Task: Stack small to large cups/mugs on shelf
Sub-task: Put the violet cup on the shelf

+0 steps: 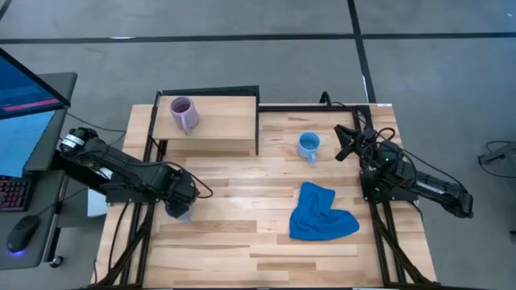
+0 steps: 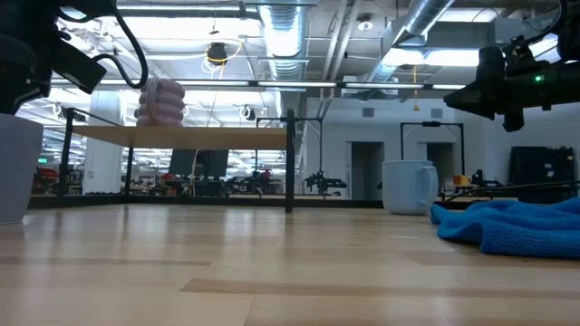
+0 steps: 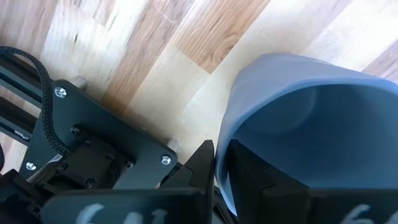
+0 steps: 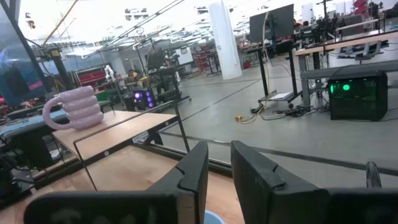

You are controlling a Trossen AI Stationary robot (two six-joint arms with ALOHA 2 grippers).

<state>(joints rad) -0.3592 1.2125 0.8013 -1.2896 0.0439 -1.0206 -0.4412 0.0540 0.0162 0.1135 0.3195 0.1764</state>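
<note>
One finger of the left gripper point(image 3: 214, 180) is sitting inside the grey-blue mug point(image 3: 298, 118), one outside, pinching its wall for lifting toward the shelf point(image 1: 222, 121); right gripper point(image 4: 217, 168) is idling, fingers slightly apart.

Grey floor point(image 1: 242, 20), ceiling ducts point(image 2: 435, 18) (possibly workshop hall).

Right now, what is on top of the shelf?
Only the pale purple mug stands on the shelf, near its left end. The space under the board is covered in the high view.
</note>
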